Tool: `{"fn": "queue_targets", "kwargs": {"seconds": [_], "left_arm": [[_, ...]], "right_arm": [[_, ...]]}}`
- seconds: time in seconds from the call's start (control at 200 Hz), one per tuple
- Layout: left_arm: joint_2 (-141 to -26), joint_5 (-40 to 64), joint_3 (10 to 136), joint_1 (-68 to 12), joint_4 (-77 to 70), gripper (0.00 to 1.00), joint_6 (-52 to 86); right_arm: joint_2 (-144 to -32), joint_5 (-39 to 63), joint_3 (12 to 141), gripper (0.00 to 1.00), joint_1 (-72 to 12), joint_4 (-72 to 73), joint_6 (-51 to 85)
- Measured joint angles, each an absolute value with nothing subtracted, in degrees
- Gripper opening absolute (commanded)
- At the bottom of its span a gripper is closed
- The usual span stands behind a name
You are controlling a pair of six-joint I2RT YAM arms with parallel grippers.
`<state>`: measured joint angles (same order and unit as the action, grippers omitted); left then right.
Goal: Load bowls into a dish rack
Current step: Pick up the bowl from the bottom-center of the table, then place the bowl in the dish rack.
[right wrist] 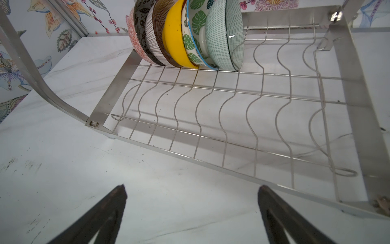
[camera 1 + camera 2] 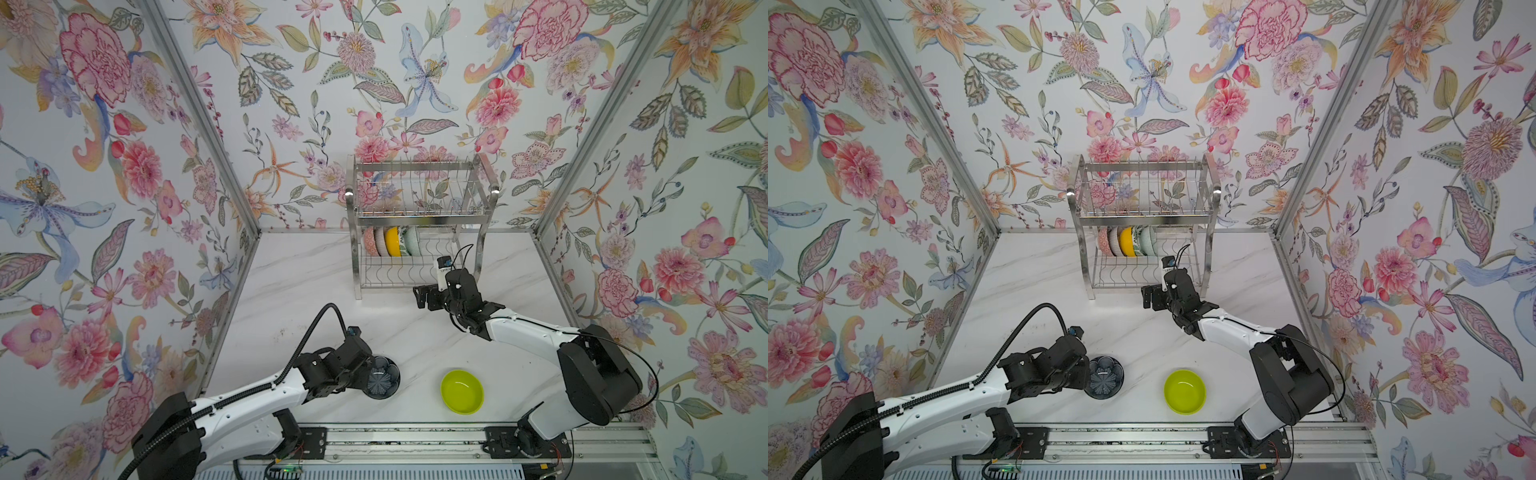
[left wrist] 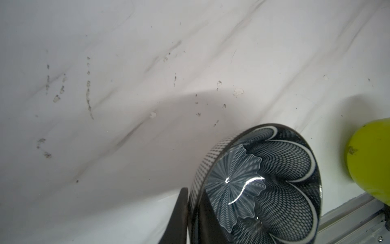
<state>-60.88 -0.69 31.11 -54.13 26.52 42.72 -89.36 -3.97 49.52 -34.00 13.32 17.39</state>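
In both top views the left gripper point(image 2: 368, 376) sits at the lower left of centre, closed tight on the near rim of the dark blue-grey flower-patterned bowl point(image 2: 383, 379), which is on the white marble tabletop point(image 2: 291, 291). The left wrist view shows its two dark fingers point(image 3: 182, 215) pinching that rim, one outside the bowl's wall and one inside, at the bottom of the frame. To the right of this bowl and well apart from it, the lime green bowl point(image 2: 462, 391) sits upright on the tabletop, untouched. Above them, at the centre of the frame against the flowered back wall, stands the shiny two-tier dish rack point(image 2: 419, 214). At the left end of its lower tier a row of bowls stands on edge, packed close: a pink-patterned bowl point(image 1: 132, 38), dark floral and striped surfaces beside it, then the yellow bowl point(image 1: 175, 36), the green leaf-print bowl point(image 1: 194, 27) and the pale mint bowl point(image 1: 219, 40). The wavy slots to their right hold nothing. Just in front of the rack's lower right part, the right gripper point(image 2: 420, 298) hovers with its jaws spread wide, holding nothing.
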Motion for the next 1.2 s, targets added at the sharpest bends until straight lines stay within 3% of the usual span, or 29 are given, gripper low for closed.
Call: {"fn": "queue_targets", "kwargs": {"seconds": [0.11,0.48,0.861,1.201], "left_arm": [[-63.9,-2.5,33.2,-54.1,26.1,0.0,41.2],[-79.2,-11.8,46.7,-48.7,21.6,0.0,34.8],[-89.0,-25.7,56.4,-48.3,12.6,0.0,31.5],[-92.9,-39.6,58.2,-50.2,-5.8,0.0,21.1]], "right_arm": [[-89.5,-4.5,49.5,0.99,-34.0,13.3,17.8],[-88.6,-9.5,48.5,0.98,-32.1,13.2,20.5],[-81.5,-10.9,42.5,0.98,-26.2,16.3,26.9],[-73.0,-6.3,41.6,0.99,-19.3,16.7,37.8]]}}
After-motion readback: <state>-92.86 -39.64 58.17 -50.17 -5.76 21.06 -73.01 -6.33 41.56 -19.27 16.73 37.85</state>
